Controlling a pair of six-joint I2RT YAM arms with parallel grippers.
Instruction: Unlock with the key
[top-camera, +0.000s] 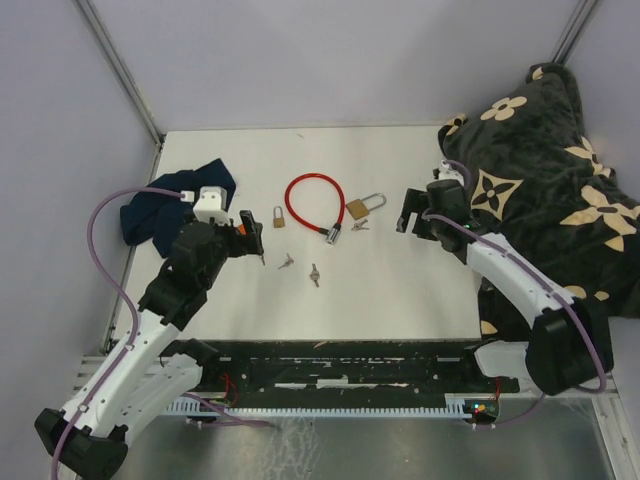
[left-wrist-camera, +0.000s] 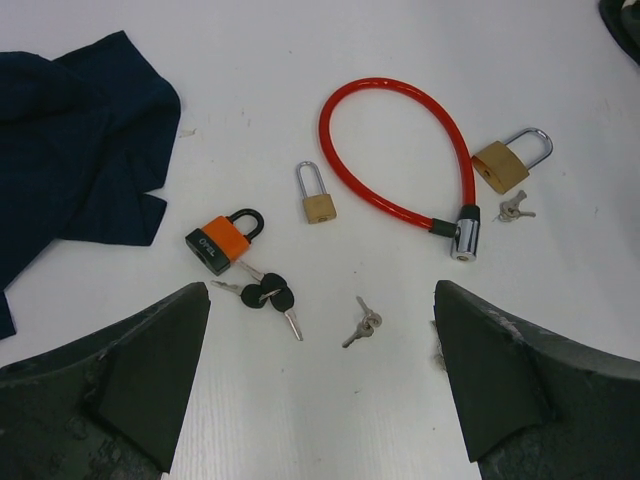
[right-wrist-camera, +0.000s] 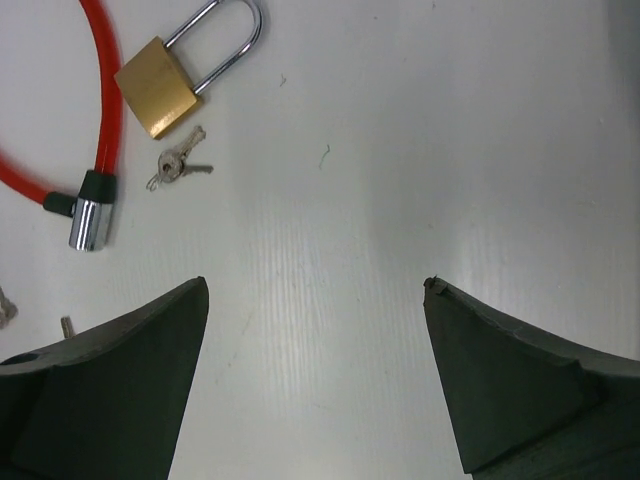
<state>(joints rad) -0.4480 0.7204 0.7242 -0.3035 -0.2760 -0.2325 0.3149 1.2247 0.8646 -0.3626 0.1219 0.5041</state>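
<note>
Four locks on the white table (left-wrist-camera: 300, 420), can't tell which one is the target: orange padlock (left-wrist-camera: 222, 240) lying flat, shackle closed, a bunch of black-headed keys (left-wrist-camera: 268, 297) just beside its lower right corner; small brass padlock (left-wrist-camera: 317, 197) right of it, shackle closed, no key next to it; red cable lock (left-wrist-camera: 465, 232) looped and latched into its metal barrel, the loop sitting between the two brass locks; large brass padlock (left-wrist-camera: 502, 165) just outside the loop on the right, shackle closed, small silver keys (left-wrist-camera: 513, 209) just below its body. One more loose silver key pair (left-wrist-camera: 362, 322) lies on bare table below the small brass lock. Left gripper (left-wrist-camera: 322, 290) above the table, jaws wide apart and holding nothing, orange padlock and black keys just ahead of its left finger. Right gripper (right-wrist-camera: 316, 283) also spread wide and empty, over bare table to the right of the large brass lock. Dark blue cloth (left-wrist-camera: 70, 140) bunched at the far left, black floral blanket (top-camera: 540, 150) piled off the table's right edge
</note>
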